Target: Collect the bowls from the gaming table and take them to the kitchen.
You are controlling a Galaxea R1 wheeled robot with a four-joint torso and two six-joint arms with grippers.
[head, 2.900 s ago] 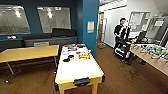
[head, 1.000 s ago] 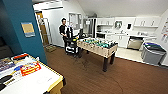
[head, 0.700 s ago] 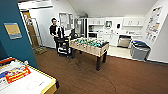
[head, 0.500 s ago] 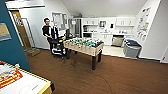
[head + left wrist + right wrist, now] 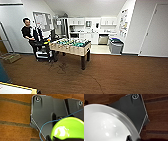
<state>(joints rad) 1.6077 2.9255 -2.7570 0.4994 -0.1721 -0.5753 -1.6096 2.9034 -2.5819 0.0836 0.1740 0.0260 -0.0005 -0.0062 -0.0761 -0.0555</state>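
Lime green bowl [image 5: 68,129] at the left jaws, white bowl [image 5: 105,125] at the right, grip unclear; the kitchen [image 5: 92,32] lies far ahead, beyond the foosball table [image 5: 71,46].

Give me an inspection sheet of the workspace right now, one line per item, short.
Surface: brown wood-look floor; corner of a white, yellow-edged table at the near left.
Job's things: lime green bowl close to the left wrist camera; white bowl close to the right wrist camera; kitchen ahead, white cabinets.
Clutter: foosball table; grey bin.
Grippers: fingers not made out.
Cables: thin blue cable over the dark plate.
Surroundings: person with a control rig beside the foosball table.
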